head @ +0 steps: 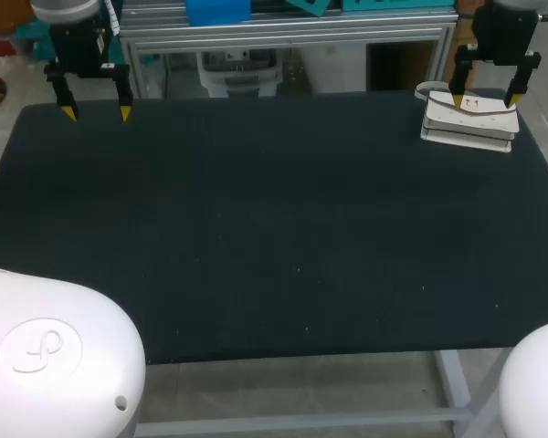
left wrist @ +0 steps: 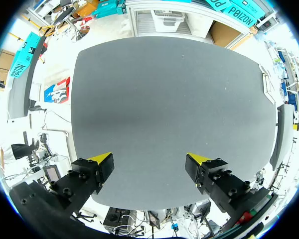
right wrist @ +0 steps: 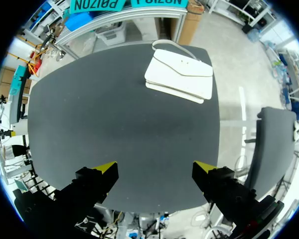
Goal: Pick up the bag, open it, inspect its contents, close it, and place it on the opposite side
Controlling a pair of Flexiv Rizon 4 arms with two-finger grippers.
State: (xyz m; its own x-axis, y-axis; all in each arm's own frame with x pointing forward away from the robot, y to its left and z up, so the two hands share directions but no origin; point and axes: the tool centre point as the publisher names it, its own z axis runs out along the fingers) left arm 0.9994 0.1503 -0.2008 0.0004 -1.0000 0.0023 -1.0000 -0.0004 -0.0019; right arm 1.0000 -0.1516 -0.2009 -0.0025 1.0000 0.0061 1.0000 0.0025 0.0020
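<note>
Right gripper (head: 483, 99) wide open, nothing held, both yellow tips apart with only air between them. It hangs over the far right corner of the table (head: 256, 228), above the bag (head: 468, 128), not touching it. Right wrist view: gripper (right wrist: 155, 167) spread open, bag (right wrist: 182, 77) well ahead of the fingers, bare dark tabletop (right wrist: 114, 119) between them.

Left gripper (head: 97, 112) also wide open and empty, over the far left corner of the table. Left wrist view: gripper (left wrist: 150, 160) with tips apart, only the dark tabletop (left wrist: 164, 99) ahead of it.

Bag is white, lying flat on the table at the far right corner, close to the far edge and the right edge. Flap is closed over the front. A thin white strap (head: 429, 88) loops out from the bag's far left end and rests on the table; in the right wrist view the strap (right wrist: 170, 46) runs along the bag's far side. Bag looks layered from the side in the head view, flap on top of the body. Small dark marks on the flap, too small to tell what they are.

Grippers are well apart, one at each far corner.
</note>
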